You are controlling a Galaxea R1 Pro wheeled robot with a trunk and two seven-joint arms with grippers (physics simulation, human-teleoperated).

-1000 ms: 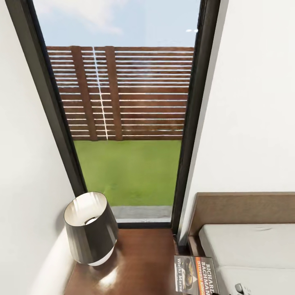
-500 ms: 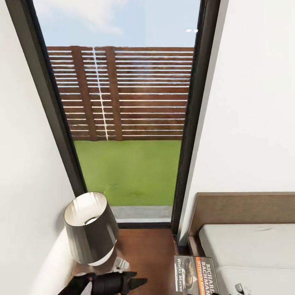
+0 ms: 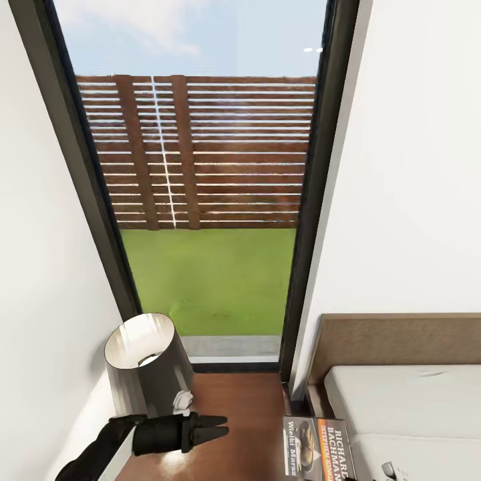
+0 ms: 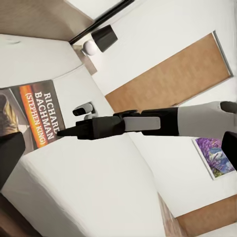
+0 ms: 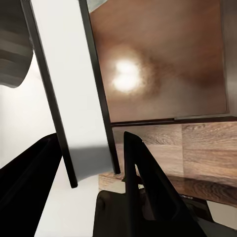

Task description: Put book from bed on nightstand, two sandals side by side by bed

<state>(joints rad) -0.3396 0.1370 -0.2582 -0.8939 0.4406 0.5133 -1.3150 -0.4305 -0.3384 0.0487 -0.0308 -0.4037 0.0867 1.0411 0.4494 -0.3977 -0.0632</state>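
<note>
Dark reddish-brown glossy wood forms the top of the bedside desk (image 3: 247,414), which stands in the corner below a tall dark-framed window (image 3: 207,200). A slatted brown fence (image 3: 220,153) and a green lawn (image 3: 207,280) lie beyond the glass. A lamp (image 3: 147,374) with a dark shade and a white inner face stands at the desk's far left.

The bed (image 3: 414,414) lies to the right of the desk, with a light mattress and a brown headboard (image 3: 401,341) against the white wall.

The book (image 3: 319,446) has an orange band with white lettering. In the head view it sits at the lower edge, across the line where the desk meets the bed. In the left wrist view its cover lies over the white mattress. Whether it rests there or is lifted cannot be told.

The right end effector (image 4: 61,132) reaches in along the mattress, and its black tip meets the book's near edge. In the right wrist view the book is seen edge-on as a white slab with dark covers, and a black finger (image 5: 138,173) stands close against each face. This end effector is closed on the book.

The left end effector (image 3: 217,427) hovers over the desk in front of the lamp, pointing toward the bed. Its fingers are parted and it grips nothing.

A colourful framed picture (image 4: 212,155) hangs on the far wall.
</note>
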